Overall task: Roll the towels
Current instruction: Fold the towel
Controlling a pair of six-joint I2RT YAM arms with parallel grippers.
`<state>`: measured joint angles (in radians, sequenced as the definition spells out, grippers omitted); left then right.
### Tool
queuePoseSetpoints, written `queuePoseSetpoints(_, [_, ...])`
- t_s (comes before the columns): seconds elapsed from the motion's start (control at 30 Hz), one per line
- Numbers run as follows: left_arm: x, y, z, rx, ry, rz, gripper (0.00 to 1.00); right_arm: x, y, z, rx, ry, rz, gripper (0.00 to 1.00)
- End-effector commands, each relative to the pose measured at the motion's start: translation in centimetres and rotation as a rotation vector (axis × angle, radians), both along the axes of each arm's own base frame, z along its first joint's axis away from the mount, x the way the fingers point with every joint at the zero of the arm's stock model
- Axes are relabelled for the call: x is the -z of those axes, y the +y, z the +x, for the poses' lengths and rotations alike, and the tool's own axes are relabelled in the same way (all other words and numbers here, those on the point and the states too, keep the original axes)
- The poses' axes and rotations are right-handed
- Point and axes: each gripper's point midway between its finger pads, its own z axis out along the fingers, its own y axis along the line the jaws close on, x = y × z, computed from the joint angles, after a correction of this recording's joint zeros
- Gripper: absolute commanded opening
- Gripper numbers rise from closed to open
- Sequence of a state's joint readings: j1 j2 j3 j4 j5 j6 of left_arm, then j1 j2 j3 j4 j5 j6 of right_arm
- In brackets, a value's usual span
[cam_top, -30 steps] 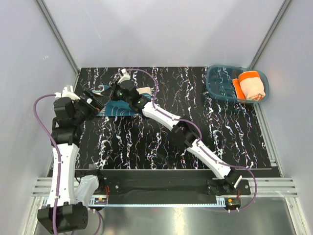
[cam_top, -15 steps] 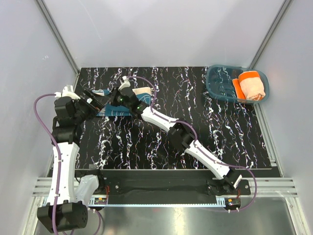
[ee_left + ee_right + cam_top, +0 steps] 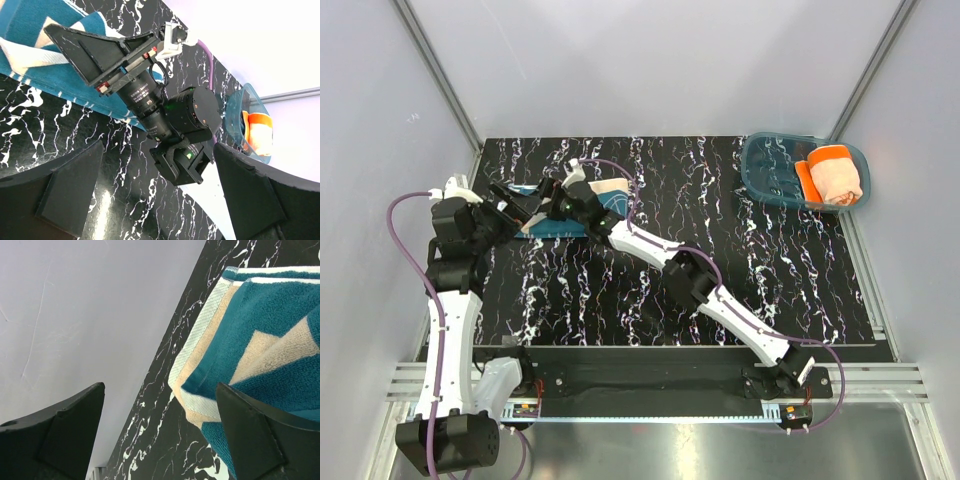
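Altogether, towels: two
Teal towel (image 3: 563,228): one, on table (image 3: 780,280)
Orange towel (image 3: 838,176): one, in tray (image 3: 768,168)
Left gripper (image 3: 157,147): jaws spread
Right gripper (image 3: 160,386): jaws spread, over teal cloth

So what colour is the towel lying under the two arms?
Dark teal towel with cream bands and a cream underside; the right wrist view shows it best.

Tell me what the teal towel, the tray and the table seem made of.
Teal towel: fuzzy, matte terry cloth with a woven cream hem, likely cotton.
Tray: see-through blue walls with a sheen, so plastic.
Table: smooth black top with white marble veining, perhaps printed laminate or stone.
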<state>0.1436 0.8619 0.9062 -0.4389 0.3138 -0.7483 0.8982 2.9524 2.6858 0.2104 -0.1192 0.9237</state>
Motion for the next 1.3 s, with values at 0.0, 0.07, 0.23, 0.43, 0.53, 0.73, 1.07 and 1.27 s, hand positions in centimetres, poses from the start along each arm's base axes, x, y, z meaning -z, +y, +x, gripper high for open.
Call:
queuePoseSetpoints(0.0, [-1.2, 0.6, 0.4, -0.023, -0.050, 0.047, 0.99, -11.8, -1.1, -0.5, -0.010, -0.165, 0.114, 0.99])
queuePoseSetpoints(0.07, [-1.4, 0.9, 0.3, -0.028, -0.050, 0.064, 0.99, -13.7, -2.9, 0.6, 0.008, -0.187, 0.114, 1.00])
queuePoseSetpoints(0.23, [-0.8, 1.3, 0.0, -0.036, -0.018, 0.093, 0.99, -14.2, -10.4, 2.1, 0.107, -0.143, -0.030, 1.00])
queuePoseSetpoints(0.43, [0.8, 1.0, -0.2, -0.033, -0.008, 0.071, 0.99, -8.6, -23.1, 0.8, 0.219, 0.023, -0.217, 0.87])
queuePoseSetpoints(0.53, [1.5, 1.0, -0.1, -0.032, 0.001, 0.068, 0.99, -6.1, -26.5, 0.7, 0.260, 0.078, -0.306, 0.84])
queuePoseSetpoints(0.73, [2.7, 0.9, 0.2, -0.031, 0.028, 0.062, 0.99, 0.6, -27.6, -0.3, 0.172, 0.235, -0.385, 0.74])
queuePoseSetpoints(1.07, [3.7, 0.9, 0.0, -0.020, 0.064, 0.080, 0.99, 5.3, -25.0, 0.4, 0.060, 0.327, -0.356, 0.63])
queuePoseSetpoints(1.27, [4.0, 0.6, 0.2, -0.020, 0.073, 0.075, 0.99, 7.1, -24.1, -0.7, 0.017, 0.359, -0.360, 0.58])
